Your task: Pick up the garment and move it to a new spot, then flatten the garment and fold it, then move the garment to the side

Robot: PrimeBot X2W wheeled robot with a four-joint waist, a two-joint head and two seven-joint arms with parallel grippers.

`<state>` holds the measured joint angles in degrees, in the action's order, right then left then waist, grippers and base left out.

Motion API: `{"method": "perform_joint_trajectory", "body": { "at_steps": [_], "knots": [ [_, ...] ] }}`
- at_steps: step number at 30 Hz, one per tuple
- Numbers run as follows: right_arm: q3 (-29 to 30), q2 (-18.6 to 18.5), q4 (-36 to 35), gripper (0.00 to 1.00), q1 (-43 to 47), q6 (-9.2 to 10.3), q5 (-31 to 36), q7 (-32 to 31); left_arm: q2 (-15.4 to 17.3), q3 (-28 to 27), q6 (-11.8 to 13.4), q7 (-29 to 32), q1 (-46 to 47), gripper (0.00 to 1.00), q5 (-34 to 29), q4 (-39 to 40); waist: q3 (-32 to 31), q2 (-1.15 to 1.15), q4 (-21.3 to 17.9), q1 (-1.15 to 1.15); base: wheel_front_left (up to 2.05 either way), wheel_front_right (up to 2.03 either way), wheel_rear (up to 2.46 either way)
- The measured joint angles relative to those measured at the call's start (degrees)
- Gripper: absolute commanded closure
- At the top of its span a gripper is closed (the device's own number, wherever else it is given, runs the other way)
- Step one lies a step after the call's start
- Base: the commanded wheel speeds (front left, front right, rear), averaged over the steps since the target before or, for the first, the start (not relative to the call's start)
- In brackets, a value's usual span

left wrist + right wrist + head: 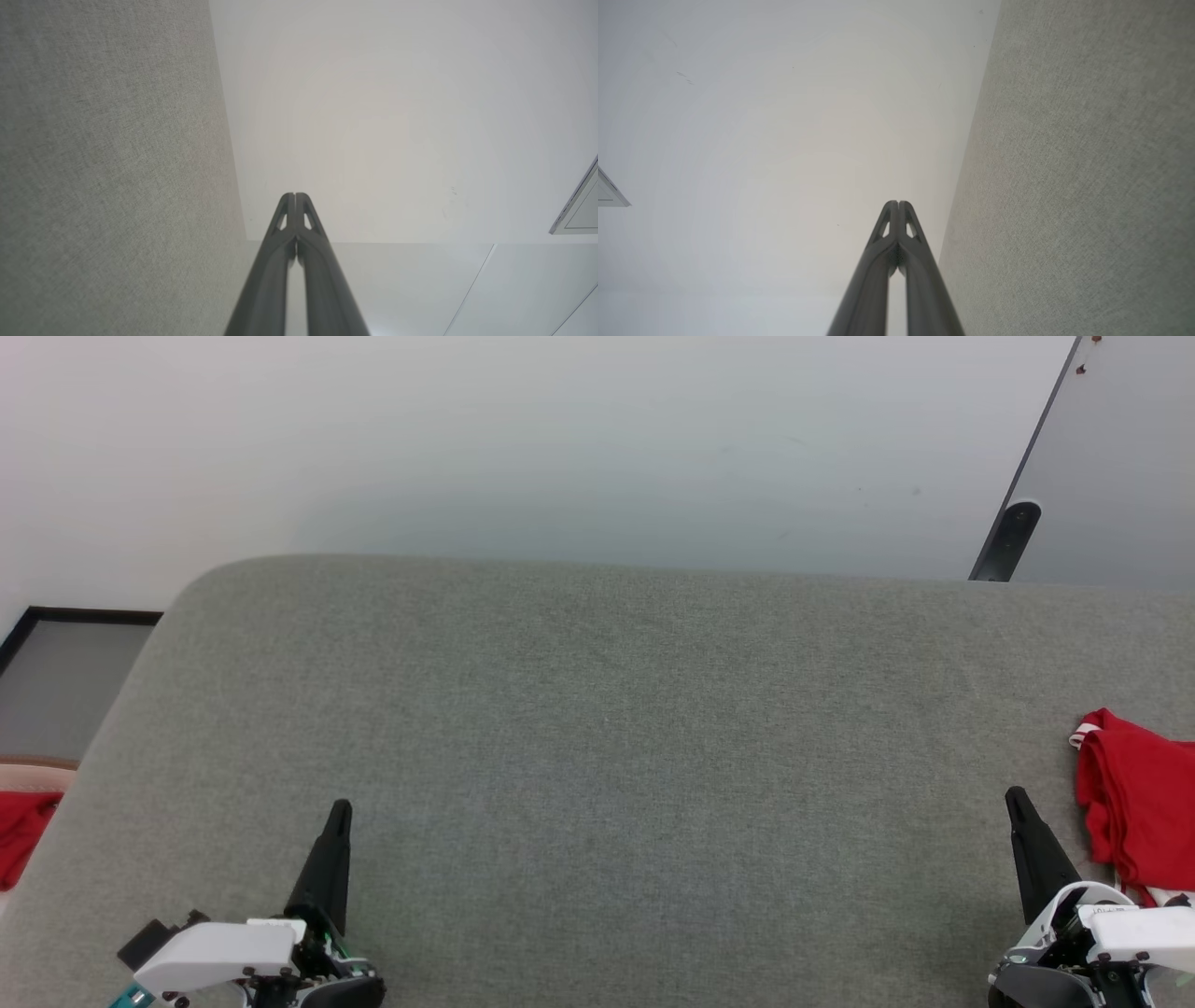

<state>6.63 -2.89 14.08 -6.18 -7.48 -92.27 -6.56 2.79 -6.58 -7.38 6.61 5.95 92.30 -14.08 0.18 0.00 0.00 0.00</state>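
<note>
Left gripper (341,807) was closed and empty, its two long dark fingers pressed tip to tip over the grey woven-fabric padded surface (597,709), close to the near edge and left of the middle; in the left wrist view its fingertips (289,199) met with no gap; the right gripper (1015,795) was likewise closed on nothing, close to the near right corner, its fingertips (893,208) touching in the right wrist view; the red sports jersey-style garment with red-and-white striped trim (1134,803) lay bunched in folds at the right edge of the surface, partly cut off by the picture's border, just beside the right gripper's fingers but apart from them; a plain red cloth (19,835) lay off the left edge, beyond the near left corner; a black-framed grey panel (65,681) stood past the same edge, farther back.
</note>
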Motion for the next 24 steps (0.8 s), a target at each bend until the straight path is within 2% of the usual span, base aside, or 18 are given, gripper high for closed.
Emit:
{"method": "perform_joint_trajectory", "body": {
  "at_steps": [24],
  "knots": [
    [0.0,0.01,0.0,1.0,0.0,0.0,0.0,0.0,-0.01,0.01,0.0,0.0,0.01,1.0,0.0,0.0,0.0,0.0,0.0,0.0,0.0,0.0,0.0]
  ]
}}
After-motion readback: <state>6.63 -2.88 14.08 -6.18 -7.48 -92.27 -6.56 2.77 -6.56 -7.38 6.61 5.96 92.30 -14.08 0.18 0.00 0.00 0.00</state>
